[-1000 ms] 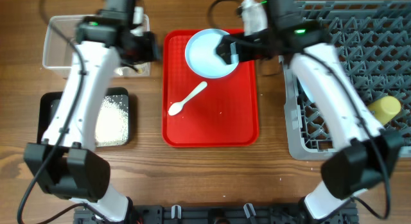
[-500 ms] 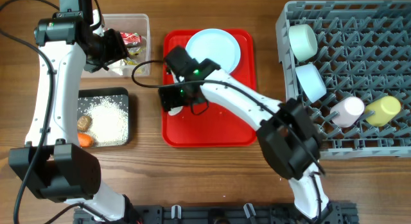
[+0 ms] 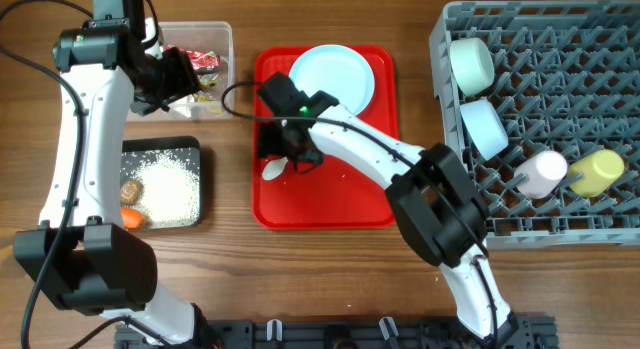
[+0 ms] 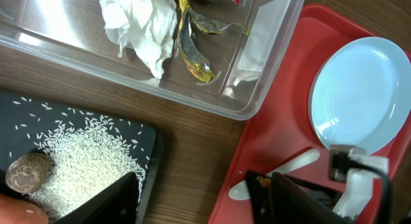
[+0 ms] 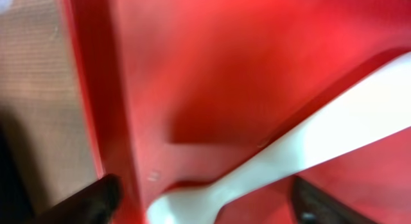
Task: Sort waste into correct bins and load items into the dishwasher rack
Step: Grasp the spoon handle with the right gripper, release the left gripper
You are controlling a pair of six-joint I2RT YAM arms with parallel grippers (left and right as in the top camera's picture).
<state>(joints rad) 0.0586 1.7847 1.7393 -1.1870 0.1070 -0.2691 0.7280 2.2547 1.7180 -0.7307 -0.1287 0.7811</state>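
Note:
The white spoon (image 5: 321,137) lies on the flat red tray (image 3: 330,204), at its left side. My right gripper (image 3: 285,144) is low over it and open, one finger on each side of the spoon's neck (image 5: 205,201). The spoon's bowl (image 3: 272,169) shows below the gripper. The light blue plate (image 3: 335,74) rests at the tray's back. My left gripper (image 4: 199,201) is open and empty, above the clear tub (image 4: 192,99). The tub holds the tissue (image 4: 144,22) and wrappers (image 4: 192,54).
The black tray (image 3: 195,149) holds rice (image 3: 170,189), the brown lump (image 3: 130,192) and the carrot (image 3: 132,218). The grey rack (image 3: 560,234) on the right holds two bowls (image 3: 470,64) (image 3: 483,126), the pink cup (image 3: 540,174) and the yellow cup (image 3: 597,171).
Over the last half second my right gripper has shifted a little to the right over the spoon, and the spoon's bowl now shows. The left arm has stayed put.

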